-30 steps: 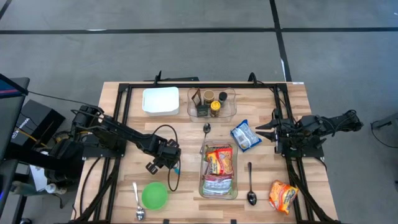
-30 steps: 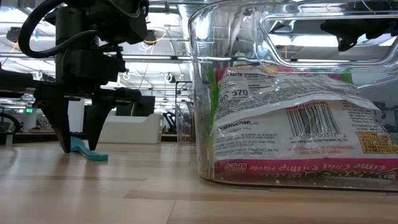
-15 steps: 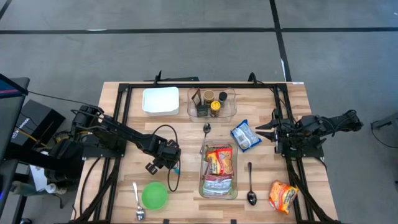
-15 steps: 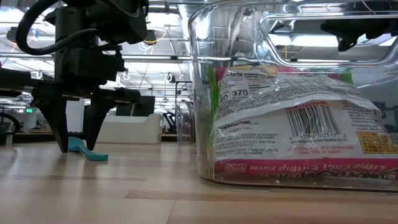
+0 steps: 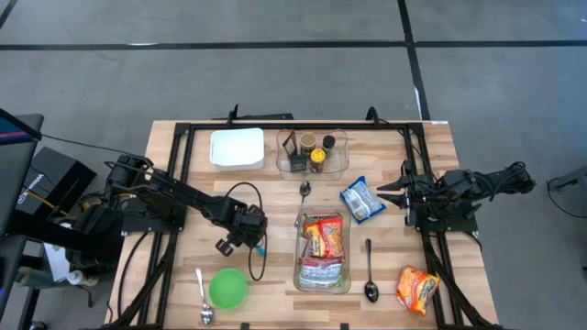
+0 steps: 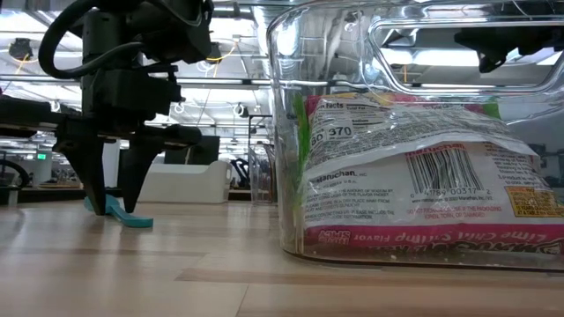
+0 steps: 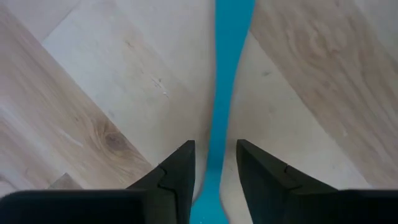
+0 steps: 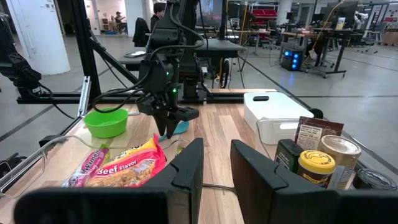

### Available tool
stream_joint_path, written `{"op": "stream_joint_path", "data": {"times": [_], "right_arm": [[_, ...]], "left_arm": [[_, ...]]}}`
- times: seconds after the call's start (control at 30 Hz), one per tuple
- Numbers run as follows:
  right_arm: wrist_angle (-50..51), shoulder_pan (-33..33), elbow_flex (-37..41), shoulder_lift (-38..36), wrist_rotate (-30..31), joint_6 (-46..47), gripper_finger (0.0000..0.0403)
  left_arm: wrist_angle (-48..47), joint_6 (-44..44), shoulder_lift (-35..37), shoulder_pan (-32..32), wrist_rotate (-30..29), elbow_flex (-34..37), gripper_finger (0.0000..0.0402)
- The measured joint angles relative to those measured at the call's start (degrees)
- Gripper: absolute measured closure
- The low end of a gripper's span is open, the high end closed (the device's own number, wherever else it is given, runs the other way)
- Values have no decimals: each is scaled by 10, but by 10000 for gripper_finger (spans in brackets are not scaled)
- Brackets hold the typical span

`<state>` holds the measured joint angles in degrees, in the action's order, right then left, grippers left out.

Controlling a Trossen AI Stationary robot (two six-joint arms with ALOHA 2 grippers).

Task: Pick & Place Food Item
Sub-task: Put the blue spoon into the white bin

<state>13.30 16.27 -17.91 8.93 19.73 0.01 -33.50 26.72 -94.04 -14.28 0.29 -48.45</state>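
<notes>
A teal utensil (image 7: 230, 74) lies flat on the wooden table left of centre. My left gripper (image 7: 214, 149) points down over it, open, with one finger on each side of its handle (image 6: 123, 213). A clear bin (image 5: 322, 275) near the front middle holds noodle packets (image 5: 323, 236). A blue-white packet (image 5: 362, 199) lies right of centre and an orange packet (image 5: 417, 289) at the front right. My right gripper (image 5: 383, 192) waits level at the right, open by a narrow gap, with nothing between its fingers. My left gripper comes from above with its fingers (image 7: 180, 168) across the teal utensil's handle (image 7: 211, 168), which stays flat on the table. I cannot tell whether the fingers touch the handle.
A green bowl (image 5: 228, 288) and a spoon (image 5: 204, 298) lie at the front left. Another spoon (image 5: 370, 275) lies right of the bin. A white box (image 5: 237, 148) and a clear tray of jars (image 5: 313, 152) stand at the back. Black rails run along both sides.
My left gripper's fingers have drawn a little closer together around the teal utensil's handle. The utensil has stayed where it was.
</notes>
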Motion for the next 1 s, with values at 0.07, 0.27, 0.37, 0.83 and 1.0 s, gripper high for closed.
{"op": "stream_joint_path", "data": {"times": [0.07,0.27,0.37,0.83,1.0], "right_arm": [[0,0,0,0,0,0,328],[0,0,0,0,0,0,328],[0,0,0,0,0,0,328],[0,0,0,0,0,0,328],[0,-1,0,0,0,0,328]], "left_arm": [[1,0,0,0,7,0,309],[1,0,0,0,22,0,359],[0,0,0,0,22,0,380],[-1,4,0,0,21,0,366],[-1,5,0,0,22,0,381]]}}
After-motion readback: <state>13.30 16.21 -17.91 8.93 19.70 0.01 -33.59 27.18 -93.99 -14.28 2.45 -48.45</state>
